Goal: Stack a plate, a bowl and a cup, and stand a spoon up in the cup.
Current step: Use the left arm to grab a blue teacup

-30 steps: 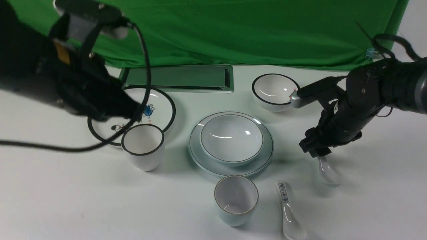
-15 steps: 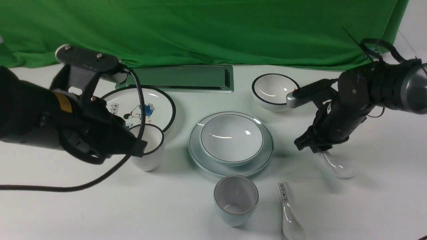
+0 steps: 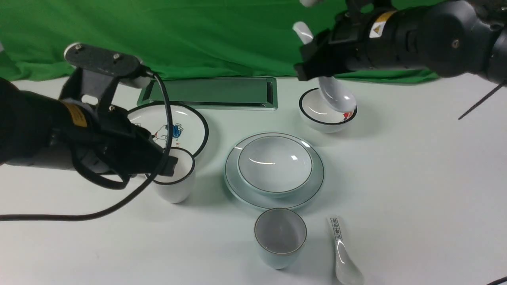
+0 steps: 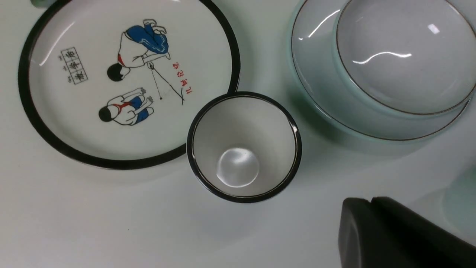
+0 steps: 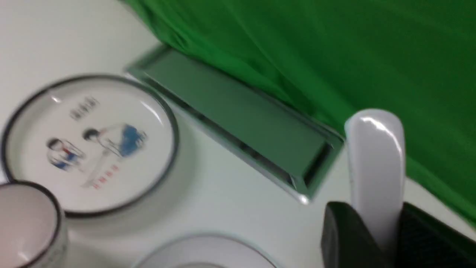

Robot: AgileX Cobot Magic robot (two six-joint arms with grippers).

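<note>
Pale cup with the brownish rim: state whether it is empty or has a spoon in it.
Empty. The cup stands upright, its bare inside visible; the plain spoon hangs in the right gripper.

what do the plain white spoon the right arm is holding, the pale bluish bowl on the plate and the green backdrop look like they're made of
Plain glossy white soup spoon: likely glazed ceramic; thick, with sharp highlights on its handle. Wide pale bluish-white bowl: probably glazed porcelain; curved glints, thin dark rim line. Green backdrop: matte cloth, judging by its folds.
</note>
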